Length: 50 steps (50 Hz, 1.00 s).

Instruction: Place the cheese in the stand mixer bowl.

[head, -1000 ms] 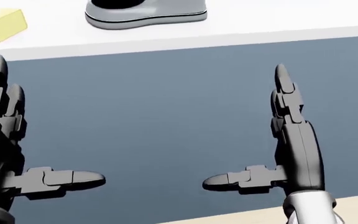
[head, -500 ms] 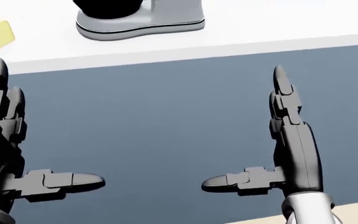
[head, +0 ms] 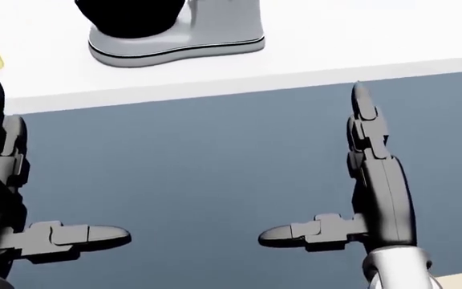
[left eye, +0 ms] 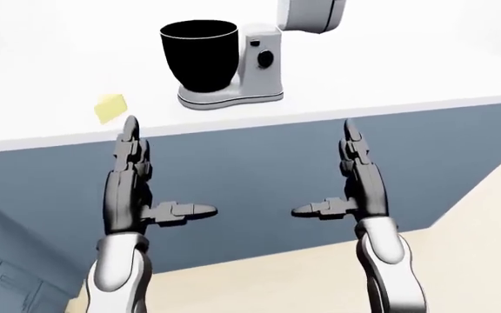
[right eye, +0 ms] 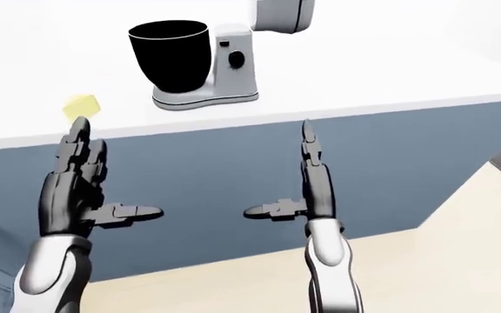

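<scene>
You had barely begun: the cheese (left eye: 110, 107) lay untouched near the counter (left eye: 390, 91) edge, left of the stand mixer bowl (left eye: 199, 56), while your left hand (left eye: 129, 189) and right hand (left eye: 359, 186) hung spread and empty below it.

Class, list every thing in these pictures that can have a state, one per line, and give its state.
Cheese: lying on the counter, left of the mixer in the left-eye view, not held.
Bowl: upright on the mixer base, nothing seen inside.
Mixer: head tilted up, clear of the bowl.
Left hand: open, empty, below the counter edge.
Right hand: open, empty, below the counter edge.
</scene>
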Available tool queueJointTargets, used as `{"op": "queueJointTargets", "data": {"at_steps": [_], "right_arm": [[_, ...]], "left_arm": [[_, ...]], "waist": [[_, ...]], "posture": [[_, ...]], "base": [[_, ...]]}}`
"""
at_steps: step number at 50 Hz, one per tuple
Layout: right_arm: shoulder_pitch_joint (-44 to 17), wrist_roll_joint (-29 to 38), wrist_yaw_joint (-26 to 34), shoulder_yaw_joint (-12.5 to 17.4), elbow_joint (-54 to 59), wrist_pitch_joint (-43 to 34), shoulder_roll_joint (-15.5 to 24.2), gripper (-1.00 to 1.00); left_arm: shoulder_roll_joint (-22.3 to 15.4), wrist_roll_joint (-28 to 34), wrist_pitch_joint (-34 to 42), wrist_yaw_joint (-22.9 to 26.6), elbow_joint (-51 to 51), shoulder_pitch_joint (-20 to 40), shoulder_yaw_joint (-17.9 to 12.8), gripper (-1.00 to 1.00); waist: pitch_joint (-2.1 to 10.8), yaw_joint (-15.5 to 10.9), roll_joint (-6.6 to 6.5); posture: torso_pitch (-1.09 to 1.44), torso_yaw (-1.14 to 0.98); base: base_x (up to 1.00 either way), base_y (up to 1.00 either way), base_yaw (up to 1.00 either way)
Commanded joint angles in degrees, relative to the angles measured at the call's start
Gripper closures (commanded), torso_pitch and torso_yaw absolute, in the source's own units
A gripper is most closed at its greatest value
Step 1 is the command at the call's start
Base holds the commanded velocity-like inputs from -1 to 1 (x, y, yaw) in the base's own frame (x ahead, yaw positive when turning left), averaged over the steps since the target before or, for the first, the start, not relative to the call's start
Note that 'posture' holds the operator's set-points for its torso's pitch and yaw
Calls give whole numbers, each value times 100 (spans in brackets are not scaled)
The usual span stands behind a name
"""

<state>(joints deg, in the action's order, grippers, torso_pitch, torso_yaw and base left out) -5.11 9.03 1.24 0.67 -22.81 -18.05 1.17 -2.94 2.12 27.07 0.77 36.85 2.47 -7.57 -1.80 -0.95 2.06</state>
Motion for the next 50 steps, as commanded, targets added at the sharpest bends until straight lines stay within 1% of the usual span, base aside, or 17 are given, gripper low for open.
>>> {"op": "queueJointTargets", "data": {"at_steps": [1,2,3,5,10,13,15,16,20,24,25,28,34,38,39,43,50], "right_arm": [[-86,27,-43,40,-206,113,31,-100],[-90,35,-44,33,-199,103,31,-100],[-96,35,-39,22,-174,114,29,-100],[-87,40,-47,14,-159,145,23,-100],[-98,53,-68,25,-145,126,23,-100],[-73,53,-74,29,-136,154,22,-100],[-73,58,-74,28,-150,141,24,-100],[-75,64,-76,25,-161,126,23,-100],[-84,79,-73,7,-158,121,21,-100],[-90,93,-71,-2,-181,103,17,-100],[-90,96,-73,-4,-182,104,16,-100],[-82,105,-71,-12,-207,91,13,-100],[-56,117,-68,-22,-254,78,6,-100],[-51,126,-68,-31,-273,68,1,-100],[-51,127,-67,-30,-277,69,2,-100],[-65,118,-69,-26,-223,106,1,-100],[-87,125,-76,-37,-206,108,-4,-100]], "left_arm": [[-2,-18,-163,8,164,100,32,-100],[0,-14,-182,8,153,91,39,-100],[0,-13,-189,6,147,88,42,-100],[6,-9,-181,8,161,77,56,-100],[10,1,-169,3,171,72,66,-100],[16,12,-162,-1,196,55,78,-100],[16,15,-127,-1,221,67,84,-100],[16,11,-125,2,231,65,77,-100],[15,-10,-141,13,247,35,46,-100],[13,-21,-172,15,196,46,35,-100],[12,-17,-172,13,202,42,38,-100],[19,-15,-184,14,210,20,48,-100],[11,-31,-200,27,195,17,20,-100],[13,-30,-216,29,191,4,21,-100],[14,-31,-221,30,188,3,22,-100],[15,-29,-257,29,148,1,25,-100],[13,-22,-240,27,164,1,30,-100]], "waist": [[108,21,104],[116,35,220],[94,96,-23],[83,94,56],[37,146,-143],[110,209,-464],[86,201,-338],[232,165,-375],[171,43,-257],[93,57,181],[98,95,-30],[122,70,69],[57,67,-225],[172,105,-781],[100,37,-521],[137,9,-493],[74,44,-42]], "posture": [[0,0],[0,0],[0,0],[0,0],[0,0],[0,0],[0,0],[0,0],[0,0],[0,0],[0,0],[0,0],[0,0],[0,0],[0,0],[0,0],[0,0]], "base": [[11,0,0],[12,0,0],[12,0,0],[11,0,0],[6,0,0],[0,0,0],[0,0,0],[0,0,12],[0,0,22],[0,0,22],[0,0,22],[0,0,22],[0,0,22],[0,0,22],[0,0,22],[0,0,22],[0,0,22]]}}
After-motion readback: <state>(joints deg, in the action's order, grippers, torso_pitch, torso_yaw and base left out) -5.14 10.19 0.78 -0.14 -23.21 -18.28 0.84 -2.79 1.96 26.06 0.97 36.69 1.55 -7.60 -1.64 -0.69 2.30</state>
